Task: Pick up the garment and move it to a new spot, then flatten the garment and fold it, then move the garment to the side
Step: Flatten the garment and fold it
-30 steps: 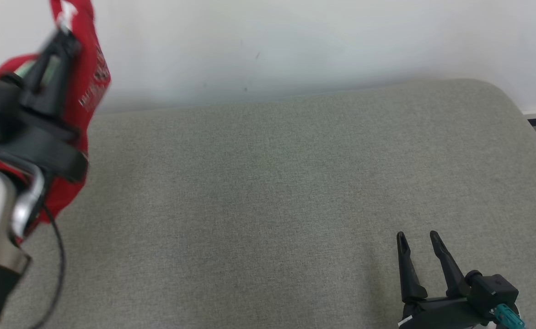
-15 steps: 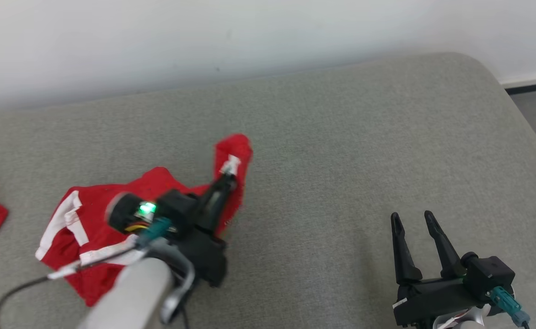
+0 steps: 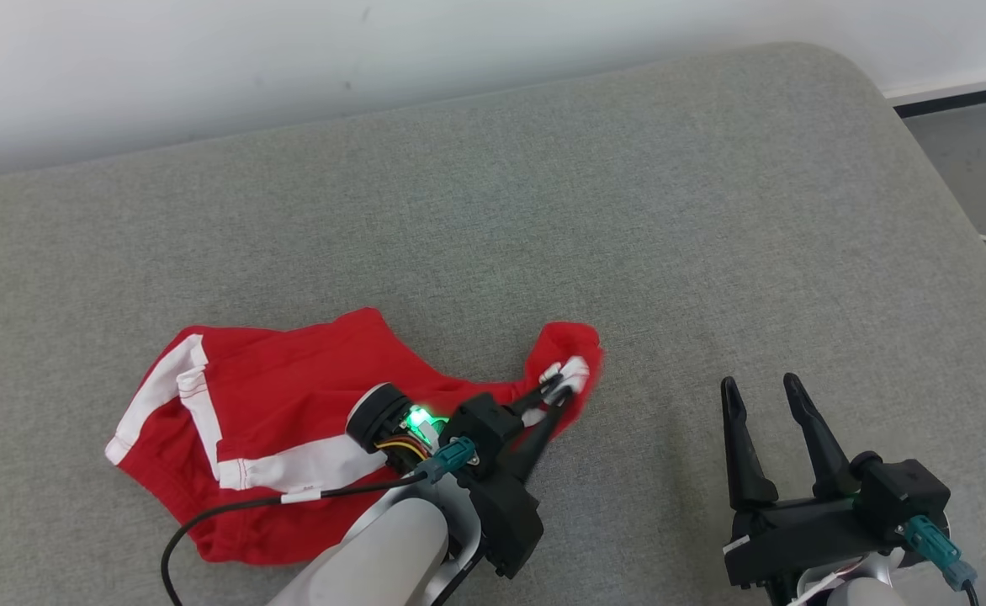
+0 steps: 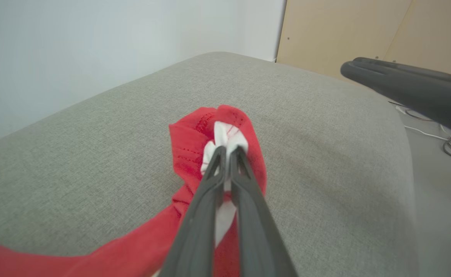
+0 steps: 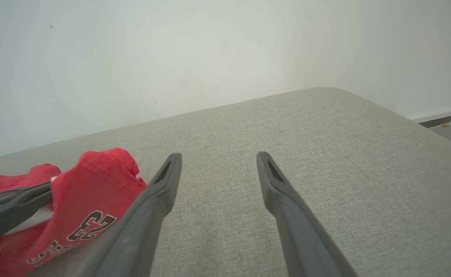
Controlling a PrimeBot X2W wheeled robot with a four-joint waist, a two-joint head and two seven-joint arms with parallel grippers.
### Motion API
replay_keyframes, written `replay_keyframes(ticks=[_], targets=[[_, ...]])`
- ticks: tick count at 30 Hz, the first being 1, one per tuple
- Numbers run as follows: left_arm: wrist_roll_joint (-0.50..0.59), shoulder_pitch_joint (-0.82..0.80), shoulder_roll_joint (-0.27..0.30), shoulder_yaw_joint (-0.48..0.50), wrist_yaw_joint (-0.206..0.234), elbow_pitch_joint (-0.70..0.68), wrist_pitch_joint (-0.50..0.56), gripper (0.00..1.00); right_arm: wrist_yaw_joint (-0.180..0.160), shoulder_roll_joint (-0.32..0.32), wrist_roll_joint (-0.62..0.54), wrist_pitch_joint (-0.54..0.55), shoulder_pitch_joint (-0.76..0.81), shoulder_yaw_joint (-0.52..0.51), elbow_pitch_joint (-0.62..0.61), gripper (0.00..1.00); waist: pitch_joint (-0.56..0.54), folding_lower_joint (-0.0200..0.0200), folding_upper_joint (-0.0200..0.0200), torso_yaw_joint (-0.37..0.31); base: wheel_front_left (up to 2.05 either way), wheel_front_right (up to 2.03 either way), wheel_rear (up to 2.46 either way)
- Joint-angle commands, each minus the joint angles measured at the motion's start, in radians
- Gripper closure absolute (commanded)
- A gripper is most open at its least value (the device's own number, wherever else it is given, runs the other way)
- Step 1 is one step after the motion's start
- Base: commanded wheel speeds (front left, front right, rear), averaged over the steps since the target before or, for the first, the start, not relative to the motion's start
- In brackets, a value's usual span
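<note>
On the broad grey fabric cushion [image 3: 712, 210], the crumpled red white-trimmed garment [image 3: 291, 396] lies bunched left of centre; pulling could twist it further. Your left gripper [image 3: 557, 394] pinches its white-edged corner, seemingly thinly, so it may slip; your right gripper [image 3: 760, 385] stands spread, empty.

Right gripper [image 5: 218, 156]: 2 dark fingers spread wide, nothing between them, above the grey cushion [image 5: 325, 154]. Red garment [image 5: 94, 181]: lower left, on the cushion, printed 23 in black above partly hidden lettering. Left gripper [image 5: 46, 193]: enters from the left edge, fingers together at the garment's white patch. White wall [image 5: 210, 50] behind.
</note>
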Motion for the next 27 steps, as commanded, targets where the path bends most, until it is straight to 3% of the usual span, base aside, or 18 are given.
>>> replay_keyframes(ticks=[1,10,27], targets=[[-0.004,-0.014,-0.009,-0.004,-0.005,0.005,-0.013,0.00,-0.002,0.000,0.005,-0.001,-0.015,0.000,0.000,0.00,-0.007,-0.0001,-0.0001,0.011,0.00,0.00,0.00],[0.007,0.015,-0.002,0.082,0.023,-0.093,-0.018,0.00,-0.002,0.000,-0.007,-0.001,0.013,-0.003,0.012,0.00,-0.073,-0.0001,-0.0001,0.082,0.00,0.00,0.00],[0.079,0.410,0.218,0.474,0.155,-0.452,-0.018,0.00,-0.002,0.000,-0.026,-0.001,0.072,-0.002,0.028,0.00,-0.202,-0.0001,-0.0001,0.191,0.00,0.00,0.00]])
